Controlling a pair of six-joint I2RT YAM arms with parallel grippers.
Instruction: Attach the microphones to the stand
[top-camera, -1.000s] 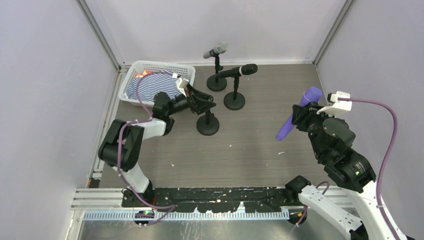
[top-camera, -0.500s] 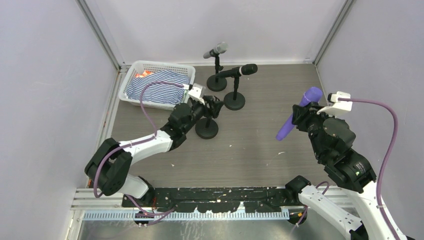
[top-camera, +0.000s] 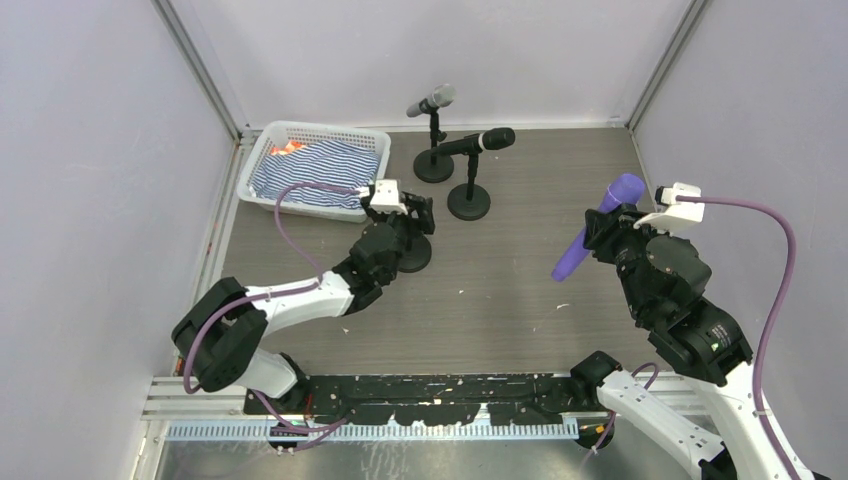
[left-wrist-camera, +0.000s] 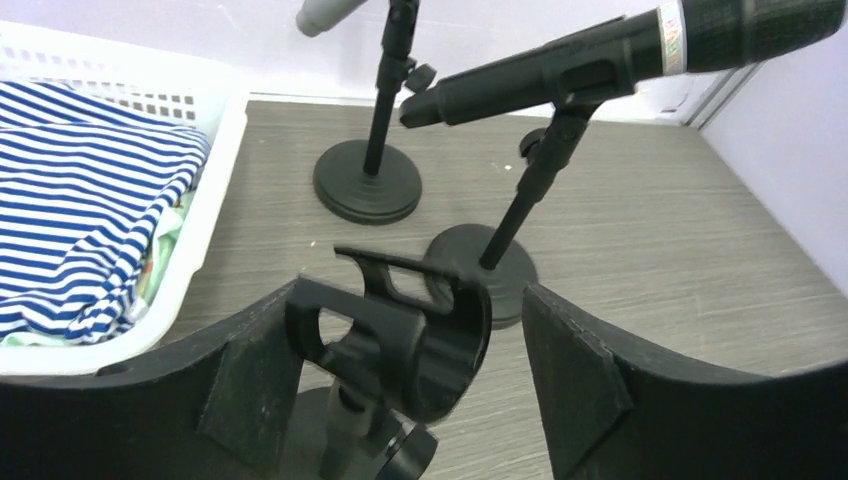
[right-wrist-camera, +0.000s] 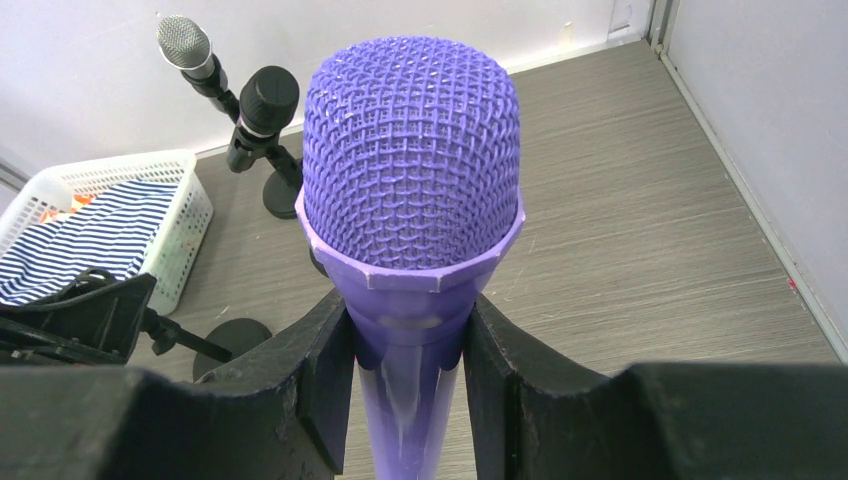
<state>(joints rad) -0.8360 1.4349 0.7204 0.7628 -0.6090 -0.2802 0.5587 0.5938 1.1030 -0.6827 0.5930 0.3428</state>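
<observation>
Two mounted, one to go: the empty stand (top-camera: 414, 252) is straddled by the left gripper (left-wrist-camera: 410, 330), whose jaws are seen parted on either side of the stand's black clip (left-wrist-camera: 400, 345). One jaw stands clear of the clip; contact on the other side cannot be told.

Well apart to the right of that stand, the purple microphone (right-wrist-camera: 412, 150) is held tilted, head uppermost, by the right gripper (right-wrist-camera: 405, 340), which is clamped on the body just below the head. Behind the stand, the black microphone (top-camera: 480, 140) and, farther back, the silver-grey microphone (top-camera: 432, 100) are already seated in their holders. A basket (top-camera: 262, 150) of striped cloth (top-camera: 315, 170) lies behind and to its left.

The step is judged best served if the clip is steadied firmly, its open side kept facing the incoming microphone. The purple body should then be lined up with the clip's channel and pressed in, so the light stand is not tipped.

The left arm is stretched low and forward over the stand, elbow folded near its base. The right arm is raised and bent back, wrist held high.
</observation>
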